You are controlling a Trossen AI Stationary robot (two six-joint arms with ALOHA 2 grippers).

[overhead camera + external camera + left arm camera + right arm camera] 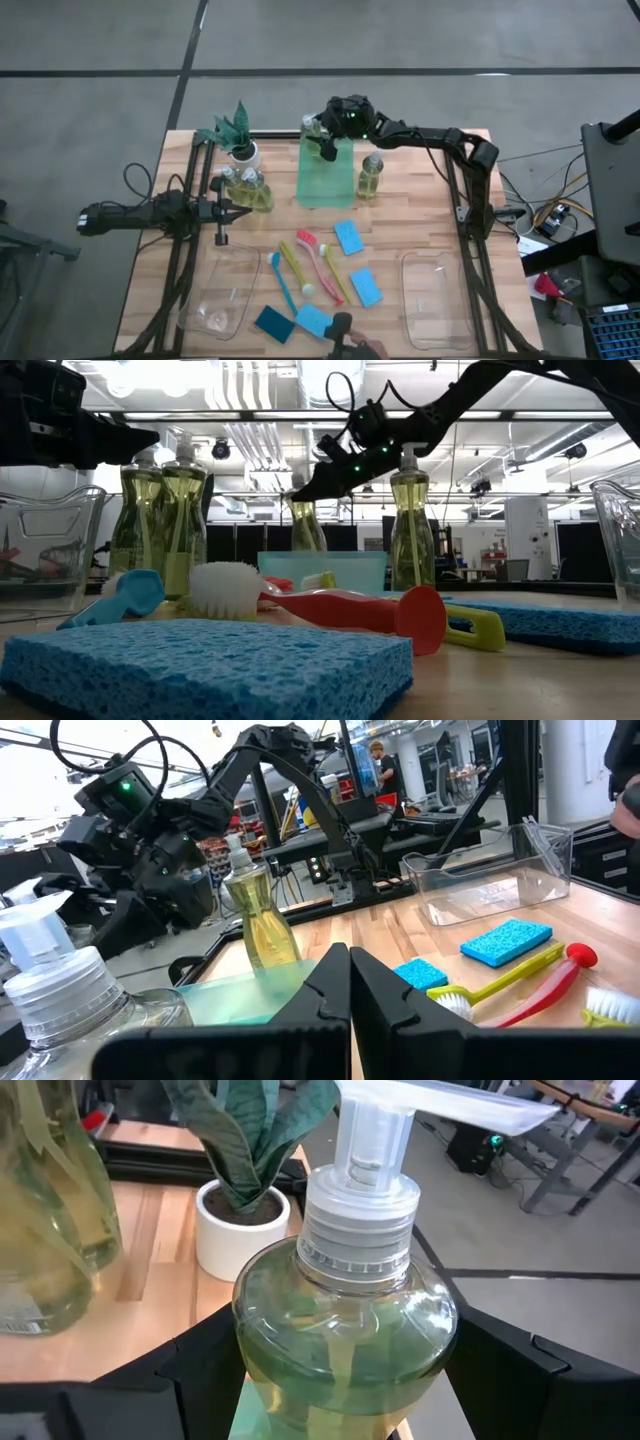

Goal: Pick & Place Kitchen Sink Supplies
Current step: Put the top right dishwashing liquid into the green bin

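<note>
Wood table, bins, sponges, brushes

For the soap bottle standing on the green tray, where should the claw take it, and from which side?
Grip the soap bottle on its rounded shoulder just under the white pump collar, coming level from the side. It stands upright, and the wide pump head blocks a grasp from above. The right claw already straddles it there, one finger on each side.

Four clear pump bottles of yellow-green soap stand upright: two side by side near the left edge, one just right of the tray, one at the tray's far left corner. Four brushes – blue, two yellow and pink-red – lie flat mid-table, fanned close together. Two blue sponges lie right of them, well apart; a dark teal sponge and a lighter blue one touch at the front edge
</note>
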